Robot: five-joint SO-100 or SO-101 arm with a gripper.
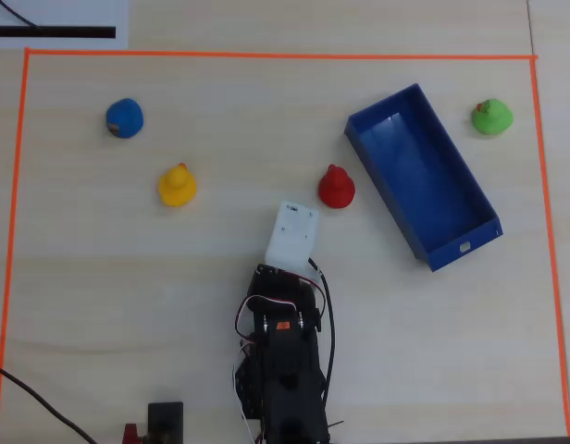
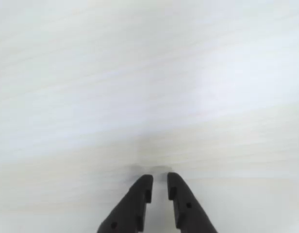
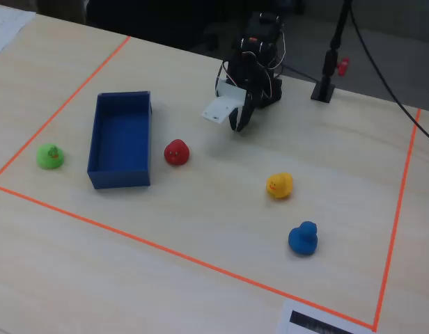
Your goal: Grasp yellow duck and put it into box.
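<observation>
The yellow duck (image 1: 177, 185) stands on the table left of centre in the overhead view, and right of centre in the fixed view (image 3: 279, 185). The deep-blue box (image 1: 424, 176) lies open and empty at the right, with a small white mark on its near short end; it is at the left in the fixed view (image 3: 120, 132). My gripper (image 3: 239, 125) hangs low over bare table near the arm's base, between duck and box and apart from both. In the wrist view my gripper (image 2: 160, 180) is empty, its jaws nearly together, over bare wood only.
A red duck (image 1: 337, 187) stands just left of the box. A green duck (image 1: 491, 117) is beyond the box's right side. A blue duck (image 1: 124, 118) is at the far left. Orange tape (image 1: 266, 55) frames the work area. The white wrist block (image 1: 292, 233) hides the gripper from above.
</observation>
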